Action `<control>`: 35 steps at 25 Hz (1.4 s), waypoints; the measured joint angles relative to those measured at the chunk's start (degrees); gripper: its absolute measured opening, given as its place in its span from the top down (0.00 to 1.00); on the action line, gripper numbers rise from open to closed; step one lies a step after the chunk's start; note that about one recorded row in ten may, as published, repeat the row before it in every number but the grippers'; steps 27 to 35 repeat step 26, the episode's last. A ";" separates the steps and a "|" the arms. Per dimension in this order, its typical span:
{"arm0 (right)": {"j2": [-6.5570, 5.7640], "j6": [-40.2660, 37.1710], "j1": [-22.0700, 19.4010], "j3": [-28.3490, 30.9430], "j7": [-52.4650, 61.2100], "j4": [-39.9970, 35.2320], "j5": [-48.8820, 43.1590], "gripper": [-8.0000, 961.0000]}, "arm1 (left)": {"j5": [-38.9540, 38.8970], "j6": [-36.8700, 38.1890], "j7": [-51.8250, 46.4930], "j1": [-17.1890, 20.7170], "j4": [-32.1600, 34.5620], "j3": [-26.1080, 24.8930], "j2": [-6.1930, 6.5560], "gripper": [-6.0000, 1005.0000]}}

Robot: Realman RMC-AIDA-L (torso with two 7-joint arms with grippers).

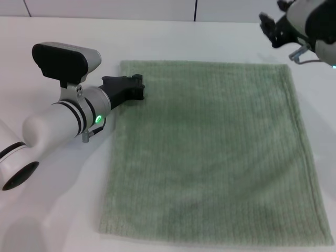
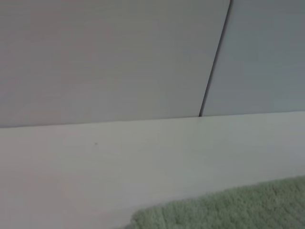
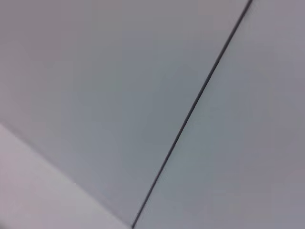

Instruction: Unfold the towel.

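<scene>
The pale sage-green towel lies spread flat on the white table, as a single roughly square layer with hemmed edges. My left gripper is low over the towel's far left corner, at its left edge. The left wrist view shows only a strip of the towel's edge, bare table beyond it and the wall panels behind. My right gripper is raised off the table beyond the towel's far right corner, apart from the cloth, with its fingers spread and nothing between them. The right wrist view shows only wall panels and a strip of the table.
A wall of pale panels with a dark vertical seam stands behind the table's far edge. Bare table surrounds the towel on the left and far sides. The towel's near edge lies close to the bottom of the head view.
</scene>
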 joint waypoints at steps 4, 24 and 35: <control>-0.29 25.81 -0.48 -3.99 0.11 14.03 3.89 0.60 | 0.01 3.01 0.10 0.93 0.51 -1.35 -0.06 0.94; -0.71 72.91 11.16 -14.89 7.79 57.98 19.41 0.53 | -0.45 38.79 16.90 15.51 1.32 -18.43 -0.15 0.94; -0.65 73.05 11.11 -14.23 7.77 58.24 19.54 0.52 | -0.45 38.54 18.34 15.55 1.33 -19.25 -0.16 0.94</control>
